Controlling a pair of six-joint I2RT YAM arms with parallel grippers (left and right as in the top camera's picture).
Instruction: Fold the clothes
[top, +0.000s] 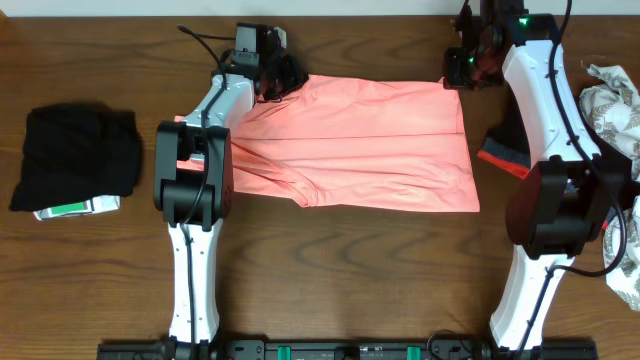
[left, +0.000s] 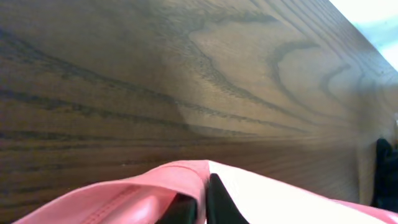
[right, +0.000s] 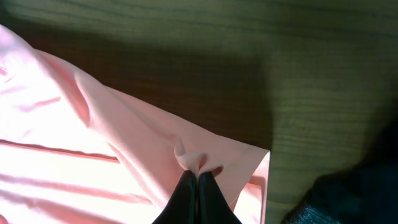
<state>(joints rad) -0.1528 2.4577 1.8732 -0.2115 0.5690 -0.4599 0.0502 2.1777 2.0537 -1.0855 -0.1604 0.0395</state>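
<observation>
I hold the salmon-pink T-shirt (top: 380, 140) at its far edge, my right hand at a corner and my left partway along. My right gripper (right: 198, 194) has its fingers pressed together on a small pucker of cloth just inside the far right corner. My left gripper (left: 199, 208) is on the far edge, well in from the left end. There the pink hem lies over the two dark fingertips, and they look closed on it, though I see only their ends.

The shirt lies flat on the wooden table (top: 340, 260), with its long axis running from one of my hands to the other. All the rest of the cloth lies from my fingers toward my bases. So I judge that the next move is to bring the far edge toward the near edge. Neither arm is nearer, and both should travel together, or the fold line will go crooked.

I see no basket or box. Well to the left of the shirt rests a black garment (top: 75, 160) with something white and green (top: 75, 208) under it. To the right of the shirt is a dark piece with a red edge (top: 503, 150), and beyond it a patterned cloth (top: 612, 100).
</observation>
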